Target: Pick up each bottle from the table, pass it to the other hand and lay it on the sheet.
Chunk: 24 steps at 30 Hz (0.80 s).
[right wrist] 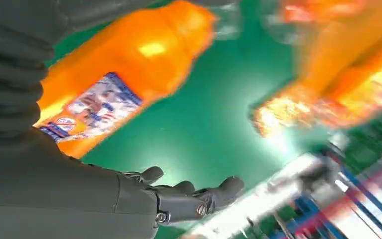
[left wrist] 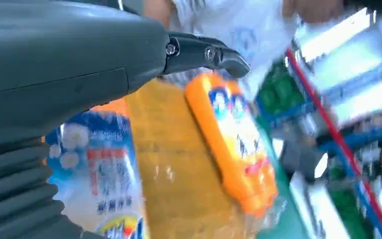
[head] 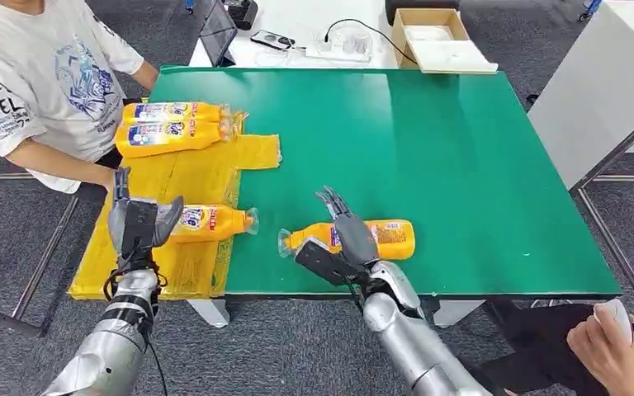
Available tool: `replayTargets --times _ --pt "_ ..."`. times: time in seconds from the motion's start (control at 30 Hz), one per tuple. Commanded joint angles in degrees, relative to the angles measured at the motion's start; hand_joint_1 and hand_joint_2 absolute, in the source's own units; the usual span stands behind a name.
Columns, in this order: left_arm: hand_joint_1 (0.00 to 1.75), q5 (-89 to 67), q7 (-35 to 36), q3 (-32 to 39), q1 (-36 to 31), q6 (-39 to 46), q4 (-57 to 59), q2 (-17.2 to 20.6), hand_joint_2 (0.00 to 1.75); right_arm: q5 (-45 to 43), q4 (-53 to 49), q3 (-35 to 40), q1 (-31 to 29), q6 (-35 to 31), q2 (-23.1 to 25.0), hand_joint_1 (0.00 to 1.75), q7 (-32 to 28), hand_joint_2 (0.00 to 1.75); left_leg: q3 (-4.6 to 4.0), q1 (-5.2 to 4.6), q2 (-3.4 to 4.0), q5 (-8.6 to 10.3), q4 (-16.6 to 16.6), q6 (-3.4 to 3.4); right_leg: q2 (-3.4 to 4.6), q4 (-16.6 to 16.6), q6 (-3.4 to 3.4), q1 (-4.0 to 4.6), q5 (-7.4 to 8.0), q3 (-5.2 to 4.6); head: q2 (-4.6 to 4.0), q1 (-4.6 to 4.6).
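Both silver arms are seen at the near edge in the head view: the left hand (head: 139, 223) is held unclenched at the base of a bottle (head: 213, 223) lying on the yellow sheet (head: 202, 169), while the right hand (head: 343, 243) is held, fingers spread, over a fourth bottle (head: 380, 238) on the green table (head: 429, 157). Two more bottles (head: 169, 125) are laid side by side at the sheet's far end, beside a seated person (head: 37, 82). From the left wrist, spread fingers (left wrist: 204, 54) are seen with nothing grasped; from the right wrist, fingers (right wrist: 189, 196) are extended beside the bottle.

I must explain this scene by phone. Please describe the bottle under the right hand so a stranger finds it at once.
Start at the green table and go to its near edge. There an orange bottle lies on its side under the right hand, clear cap toward the yellow sheet. Unlike the other three, it lies on bare green, not on the sheet.
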Motion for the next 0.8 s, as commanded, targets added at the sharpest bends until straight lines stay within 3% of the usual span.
replayTargets --times 0.03,0.13,0.4,0.8 --pt "0.0 -7.19 0.13 -8.83 7.99 4.13 -15.64 -1.32 1.75 2.56 19.73 3.91 -12.43 5.85 -6.15 0.0 3.26 1.75 0.18 0.0 0.03 -0.09 0.04 0.08 -0.07 -0.05 -0.1 0.03 -0.06 0.23 0.0 0.07" --pt "0.0 -9.7 0.13 -9.3 8.05 4.13 -15.51 -2.02 1.75 2.85 20.4 4.45 -12.76 7.04 -6.77 0.0 3.51 1.75 0.08 -0.02 -0.23 -0.07 0.05 0.07 -0.21 -0.01 -0.11 0.0 -0.11 0.22 0.0 0.02" --pt "0.0 -8.94 0.13 -9.75 8.0 4.13 -15.71 -2.1 1.75 3.04 20.32 4.86 -12.61 7.31 -6.71 0.0 3.57 1.75 0.0 -0.01 -0.1 -0.03 0.02 0.02 -0.12 -0.02 -0.09 0.05 -0.04 0.07 0.0 0.0" --pt "0.0 -7.6 0.13 -12.41 6.2 4.13 -11.42 -2.4 1.75 3.67 25.33 7.84 -15.98 12.71 -7.78 0.0 5.64 1.75 0.13 0.0 -0.12 -0.05 0.03 0.05 -0.16 -0.03 -0.12 0.03 -0.08 0.2 0.0 0.02"
